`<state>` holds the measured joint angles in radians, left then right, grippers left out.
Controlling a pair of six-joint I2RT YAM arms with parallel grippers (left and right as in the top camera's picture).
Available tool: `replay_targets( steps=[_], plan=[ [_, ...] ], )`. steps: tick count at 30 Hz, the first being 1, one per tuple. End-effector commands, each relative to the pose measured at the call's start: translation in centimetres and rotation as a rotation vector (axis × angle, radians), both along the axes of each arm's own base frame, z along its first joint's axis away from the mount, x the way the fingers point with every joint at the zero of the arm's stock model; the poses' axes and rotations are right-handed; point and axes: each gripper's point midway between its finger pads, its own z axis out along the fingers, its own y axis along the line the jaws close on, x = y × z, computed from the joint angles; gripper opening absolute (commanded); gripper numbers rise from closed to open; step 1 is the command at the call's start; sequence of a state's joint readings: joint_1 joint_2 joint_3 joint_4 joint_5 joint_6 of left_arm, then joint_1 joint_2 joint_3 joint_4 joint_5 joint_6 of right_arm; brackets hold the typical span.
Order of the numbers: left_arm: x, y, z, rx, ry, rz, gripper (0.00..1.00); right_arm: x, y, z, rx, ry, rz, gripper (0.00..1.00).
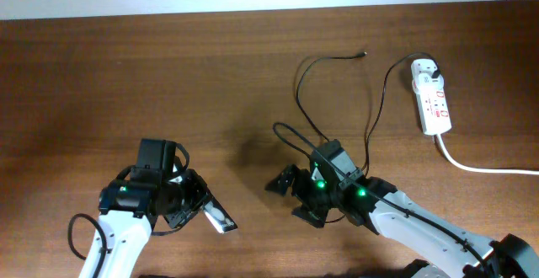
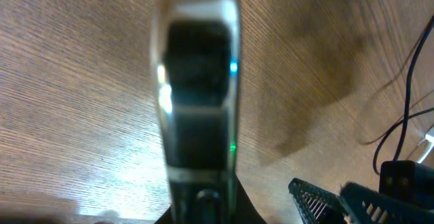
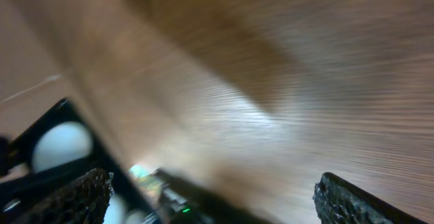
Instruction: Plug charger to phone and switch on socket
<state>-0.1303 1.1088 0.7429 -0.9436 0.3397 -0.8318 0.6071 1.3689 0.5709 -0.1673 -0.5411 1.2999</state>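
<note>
Overhead: left gripper [image 1: 206,211] at 7 o'clock pinches the phone [image 1: 221,220], with the right gripper [image 1: 280,182] near it. The charger [image 1: 297,88] loops toward the socket [image 1: 434,101] at 2 o'clock. Left wrist: the phone's one big blur (fingers hidden). Right wrist: jaws wide, everything smeared.

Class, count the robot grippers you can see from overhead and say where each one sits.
2. The left gripper is at lower left, closed on the phone. The right gripper is open near the bottom centre, beside the charger cable. None seem hidden.
</note>
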Motion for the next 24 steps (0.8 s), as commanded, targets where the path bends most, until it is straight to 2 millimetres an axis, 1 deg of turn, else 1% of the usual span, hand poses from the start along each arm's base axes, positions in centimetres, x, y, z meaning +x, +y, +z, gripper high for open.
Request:
replay_targets(
  steps=[1,5,6,9,10,11,12,13,15,17,18,19,20,21,22,23,24],
  plan=[
    [-0.1,-0.8,0.6,-0.049,-0.004,-0.026,0.00,0.8,-2.3,-1.7,-0.143,-0.040,-0.054,0.99],
    [-0.3,-1.2,0.8,-0.076,0.000,-0.033,0.00,0.6,-5.2,-3.5,-0.303,-0.022,-0.114,0.99],
    [-0.4,-1.6,1.0,-0.102,0.004,-0.040,0.00,0.5,-5.7,-3.8,-0.332,-0.022,-0.124,0.99],
    [-0.4,-1.6,1.0,-0.101,0.003,-0.040,0.00,0.9,-6.8,-4.2,-0.391,-0.042,-0.153,0.99],
    [-0.4,-1.6,1.0,-0.101,0.003,-0.040,0.00,0.7,-6.9,-4.2,-0.396,-0.034,-0.150,0.99],
    [-0.4,-1.6,1.0,-0.101,0.003,-0.040,0.00,-0.1,-6.8,-4.4,-0.392,-0.016,-0.101,0.99],
    [-0.4,-1.6,0.9,-0.101,0.006,-0.040,0.00,-0.5,-6.4,-4.3,-0.377,-0.037,-0.026,0.99],
    [-0.5,-1.6,0.9,-0.101,0.008,-0.041,0.00,-1.3,-5.5,-3.9,-0.330,-0.055,0.077,0.99],
    [-0.5,-1.6,0.9,-0.100,0.009,-0.040,0.00,-2.1,-4.2,-3.1,-0.250,-0.032,0.127,0.99],
    [-0.4,-1.6,0.9,-0.101,0.006,-0.041,0.00,-1.6,-2.2,-0.6,-0.146,-0.053,0.161,0.99],
    [-0.4,-1.6,0.9,-0.101,0.007,-0.041,0.00,-0.7,-1.2,1.2,-0.105,-0.089,0.166,0.99],
    [-0.5,-1.7,1.0,-0.106,0.007,-0.042,0.00,0.7,0.0,4.0,-0.055,-0.150,0.168,0.99],
    [-0.5,-1.9,1.1,-0.121,0.008,-0.046,0.00,1.7,0.8,6.2,-0.029,-0.198,0.169,0.99],
    [-0.6,-2.2,1.2,-0.137,0.010,-0.050,0.00,2.6,1.3,7.9,-0.014,-0.257,0.188,0.99],
    [-0.6,-2.3,1.3,-0.145,0.011,-0.053,0.00,4.2,1.9,11.0,-0.010,-0.357,0.203,0.99],
    [-0.7,-2.3,1.3,-0.145,0.013,-0.052,0.00,5.8,1.8,13.3,-0.054,-0.444,0.190,0.99],
    [-0.7,-2.3,1.3,-0.144,0.016,-0.052,0.00,7.4,1.0,15.2,-0.129,-0.541,0.174,0.99]
  ],
)
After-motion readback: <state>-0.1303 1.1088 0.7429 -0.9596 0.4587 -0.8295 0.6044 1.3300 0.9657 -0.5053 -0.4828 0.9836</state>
